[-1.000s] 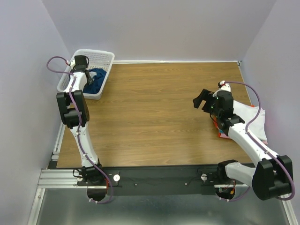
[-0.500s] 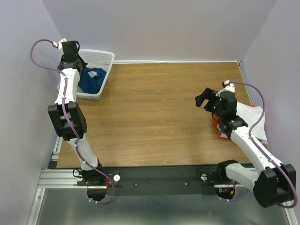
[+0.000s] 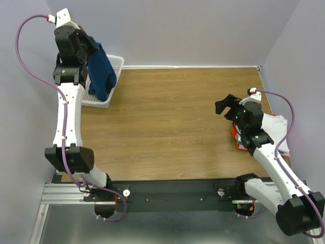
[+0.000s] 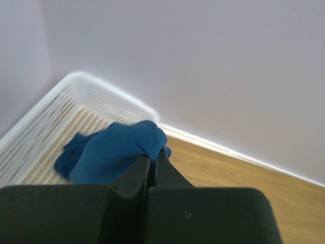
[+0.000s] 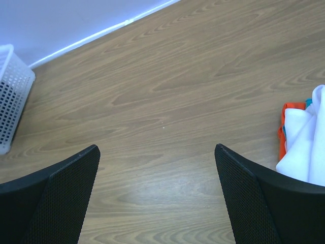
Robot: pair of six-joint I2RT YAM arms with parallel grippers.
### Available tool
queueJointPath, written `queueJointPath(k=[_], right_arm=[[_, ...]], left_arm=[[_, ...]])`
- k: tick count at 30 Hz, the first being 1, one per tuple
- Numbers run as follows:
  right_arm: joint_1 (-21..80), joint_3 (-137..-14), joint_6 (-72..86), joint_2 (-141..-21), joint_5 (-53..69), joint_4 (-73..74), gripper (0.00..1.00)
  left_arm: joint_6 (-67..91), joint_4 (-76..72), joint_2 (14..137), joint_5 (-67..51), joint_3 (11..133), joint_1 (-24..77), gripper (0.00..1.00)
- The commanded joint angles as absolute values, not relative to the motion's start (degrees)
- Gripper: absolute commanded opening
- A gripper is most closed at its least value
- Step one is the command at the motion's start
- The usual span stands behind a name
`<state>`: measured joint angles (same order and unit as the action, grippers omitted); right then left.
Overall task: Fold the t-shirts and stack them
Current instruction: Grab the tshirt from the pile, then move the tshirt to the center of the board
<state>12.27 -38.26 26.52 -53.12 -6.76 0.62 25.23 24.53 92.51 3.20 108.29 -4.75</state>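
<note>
L gripper [image 4: 152,158] clamped on blue tee [image 3: 101,72], dangling above basket [image 3: 118,63] far left; R gripper [image 5: 156,150] gaping wide beside folded tees [image 3: 274,127].

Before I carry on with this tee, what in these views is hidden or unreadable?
Blue tee: any print unseen; top view shows only bunched hanging cloth, left wrist view is blurred and blocked by the left pincer.
Folded stack: tee count unclear; right arm covers it in top view, right wrist view cuts it at the frame edge.
Basket floor: partly hidden under the hanging tee in top and left wrist views.
</note>
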Motion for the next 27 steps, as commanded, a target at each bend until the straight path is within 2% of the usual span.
queueJointPath(k=[1,5,15,20,23,27], right_arm=[[12.0,-37.4,27.3,-51.7,-7.6,1.4,1.00],[12.0,-37.4,27.8,-50.3,-9.5,1.3,1.00],[12.1,-36.8,27.8,-47.9,-11.2,1.1,1.00],[12.1,-36.7,27.5,-46.9,-11.4,1.0,1.00],[12.1,-36.1,27.4,-46.0,-12.0,1.0,1.00],[12.1,-35.9,26.7,-45.5,-11.7,1.1,1.00]], left_arm=[[20.8,16.1,84.9,-4.0,113.5,-1.0,0.00],[18.8,12.6,81.4,-14.0,118.4,4.9,0.00],[19.0,7.6,78.2,-28.5,121.0,17.1,0.00],[17.8,7.1,79.5,-28.1,122.9,25.9,0.00],[18.5,4.5,78.6,-27.2,119.0,27.9,0.00],[20.6,0.3,76.7,-24.4,104.6,29.1,0.00]])
